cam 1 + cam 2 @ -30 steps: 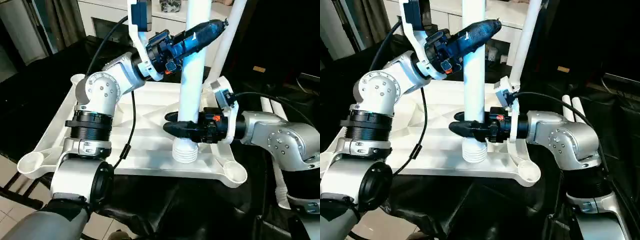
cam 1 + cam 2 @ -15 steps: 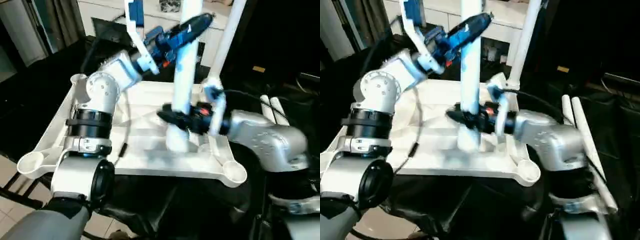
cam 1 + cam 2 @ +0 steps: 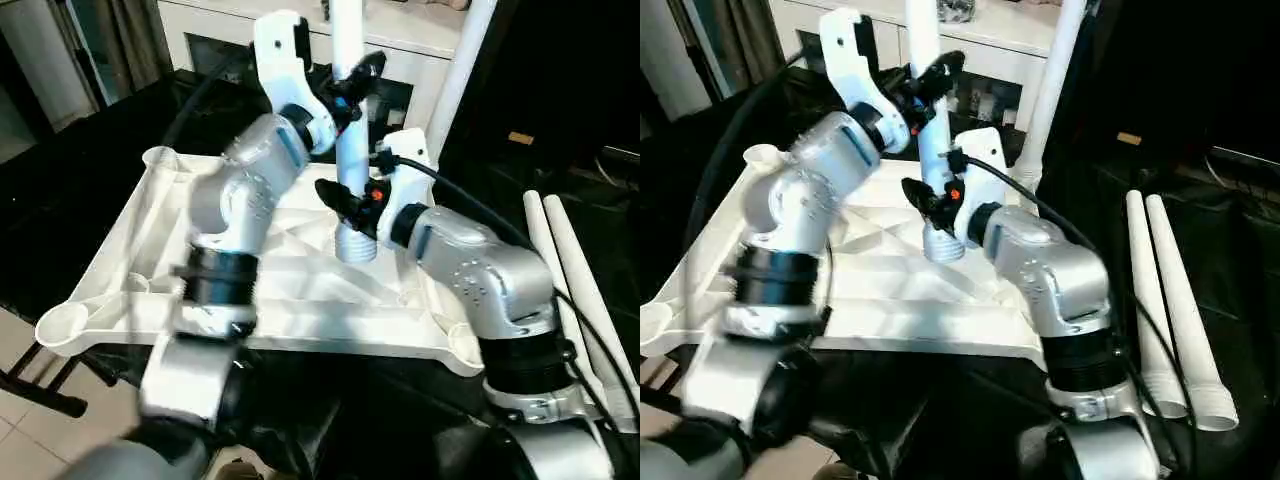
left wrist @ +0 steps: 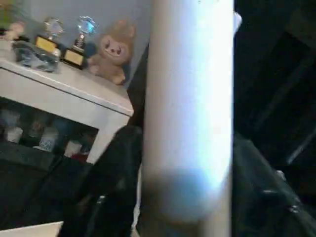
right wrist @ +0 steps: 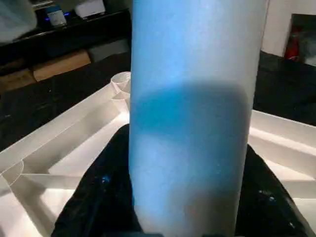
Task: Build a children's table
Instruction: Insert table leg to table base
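While the ribbed white tabletop lies underside-up, note that your left gripper and right gripper both clasp the smooth tubular leg, jaws half-spread.

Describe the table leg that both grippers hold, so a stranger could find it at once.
Find the white tabletop lying ribs-up. Above its middle one leg stands upright, ridged end down, between the left gripper and right gripper. Another upright leg stands at the far corner; two legs lie flat.
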Motion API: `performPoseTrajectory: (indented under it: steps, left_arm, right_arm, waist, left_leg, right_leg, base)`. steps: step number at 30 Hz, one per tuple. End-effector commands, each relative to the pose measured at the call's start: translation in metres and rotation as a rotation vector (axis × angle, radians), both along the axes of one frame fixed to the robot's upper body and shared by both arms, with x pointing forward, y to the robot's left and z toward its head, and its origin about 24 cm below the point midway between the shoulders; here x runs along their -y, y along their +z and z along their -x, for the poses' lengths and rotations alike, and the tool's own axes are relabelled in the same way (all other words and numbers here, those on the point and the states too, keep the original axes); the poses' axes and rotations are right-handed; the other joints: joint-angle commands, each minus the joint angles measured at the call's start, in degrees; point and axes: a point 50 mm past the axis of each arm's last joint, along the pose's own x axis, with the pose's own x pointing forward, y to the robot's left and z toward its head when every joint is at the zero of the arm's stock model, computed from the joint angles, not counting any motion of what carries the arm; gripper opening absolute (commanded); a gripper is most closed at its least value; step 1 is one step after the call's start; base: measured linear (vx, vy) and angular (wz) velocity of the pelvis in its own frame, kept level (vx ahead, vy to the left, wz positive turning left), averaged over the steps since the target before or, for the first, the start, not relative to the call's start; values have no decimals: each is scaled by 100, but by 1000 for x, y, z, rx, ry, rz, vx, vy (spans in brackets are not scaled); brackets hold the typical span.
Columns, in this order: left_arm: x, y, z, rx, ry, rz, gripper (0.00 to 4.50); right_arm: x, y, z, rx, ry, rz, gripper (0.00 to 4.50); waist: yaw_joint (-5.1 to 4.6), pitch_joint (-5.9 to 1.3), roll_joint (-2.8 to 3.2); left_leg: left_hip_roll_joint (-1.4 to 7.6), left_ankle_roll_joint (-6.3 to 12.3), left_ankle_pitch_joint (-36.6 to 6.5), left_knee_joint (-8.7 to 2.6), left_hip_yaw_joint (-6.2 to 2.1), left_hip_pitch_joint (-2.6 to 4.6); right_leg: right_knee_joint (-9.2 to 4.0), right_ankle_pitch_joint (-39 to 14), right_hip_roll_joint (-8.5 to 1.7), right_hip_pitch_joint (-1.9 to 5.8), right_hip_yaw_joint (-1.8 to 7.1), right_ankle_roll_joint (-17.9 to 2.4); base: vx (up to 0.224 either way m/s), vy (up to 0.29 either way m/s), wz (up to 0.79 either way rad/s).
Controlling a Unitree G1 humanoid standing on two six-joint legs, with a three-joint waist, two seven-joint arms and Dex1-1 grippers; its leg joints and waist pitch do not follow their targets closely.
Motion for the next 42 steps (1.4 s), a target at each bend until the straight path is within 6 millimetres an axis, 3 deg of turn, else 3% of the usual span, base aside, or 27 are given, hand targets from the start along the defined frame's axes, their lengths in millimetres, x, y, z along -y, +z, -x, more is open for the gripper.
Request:
performPoseTrajectory:
  steps: [1,4,8,9,11,17,18,20,23,25,29,33,41,42]
  left_arm:
    - [-2,-9,-1,-36,35,-6,206]
    - [-1,-9,0,-32,37,23,190]
    - [0,-8,2,-23,26,43,183]
    - [0,-7,3,-12,6,48,182]
    - [0,-5,5,18,-52,58,182]
    - [0,2,12,125,-249,46,178]
    - [-1,4,19,173,-389,43,178]
    - [-2,7,23,210,-467,51,178]
    - [-8,15,37,305,-739,95,178]
    - [-9,16,40,326,-799,99,178]
    - [-11,22,51,371,-975,139,178]
    - [-10,23,58,397,-1068,171,178]
    - [-13,17,66,403,-1159,206,178]
    - [-12,16,63,390,-1101,186,178]
  right_arm:
    - [-9,29,3,141,28,-51,187]
    - [-9,31,4,168,30,-61,187]
    - [-7,30,4,189,30,-90,187]
    - [-6,30,4,173,53,-119,243]
    - [-2,29,5,141,100,-168,260]
    - [8,24,14,106,307,-177,308]
    - [16,21,22,75,436,-201,308]
    - [20,20,26,63,492,-210,342]
    - [34,11,38,3,666,-165,350]
    - [35,9,40,-7,688,-156,355]
    - [38,7,47,-36,783,-166,355]
    - [38,7,51,-48,826,-188,319]
    - [35,4,57,-56,864,-213,246]
    - [33,3,57,-50,851,-213,235]
  waist:
    - [-33,-481,25]
    - [-40,-478,35]
    - [-49,-484,59]
    - [-50,-482,55]
    - [-44,-488,61]
    - [-11,-499,48]
    - [1,-497,57]
    - [34,-498,32]
    - [32,-500,45]
    - [30,-492,34]
    - [12,-472,42]
    - [18,-462,46]
    - [14,-472,57]
    - [15,-476,101]
  left_leg:
    - [-73,57,-216,-391,148,-100]
    - [-82,64,-276,-389,145,-98]
    - [-71,59,-279,-389,136,-94]
    - [-73,69,-277,-388,138,-96]
    - [-82,112,-270,-384,143,-96]
    - [-60,242,-133,-384,137,-87]
    - [-42,255,-108,-382,141,-79]
    - [-52,322,-109,-377,152,-77]
    - [-39,361,-52,-365,149,-101]
    - [-39,345,-95,-366,157,-115]
    - [-49,313,-280,-369,174,-91]
    - [-54,271,-376,-370,178,-75]
    - [-57,265,-385,-376,173,-94]
    - [-56,255,-388,-372,167,-95]
  right_leg:
    - [-477,-2033,-352,528,211,-40]
    - [-503,-2163,-346,514,198,107]
    - [-501,-2124,-340,500,192,131]
    - [-497,-2069,-335,501,194,101]
    - [-495,-2002,-336,509,198,69]
    - [-460,-1731,-341,526,205,-160]
    - [-439,-1642,-350,519,221,-270]
    - [-438,-1651,-353,543,224,-320]
    - [-417,-1508,-371,555,221,-540]
    - [-411,-1587,-381,566,225,-624]
    - [-478,-2118,-374,550,213,-522]
    - [-537,-2555,-350,515,182,-341]
    - [-557,-2633,-335,522,152,-209]
    - [-556,-2605,-333,518,149,-212]
  base:
    - [0,0,0]
    - [0,0,0]
    - [0,0,0]
    - [0,0,0]
    - [0,0,0]
    - [0,0,0]
    - [0,0,0]
    - [0,0,0]
    - [0,0,0]
    - [0,0,0]
    - [0,0,0]
    - [0,0,0]
    - [0,0,0]
    - [0,0,0]
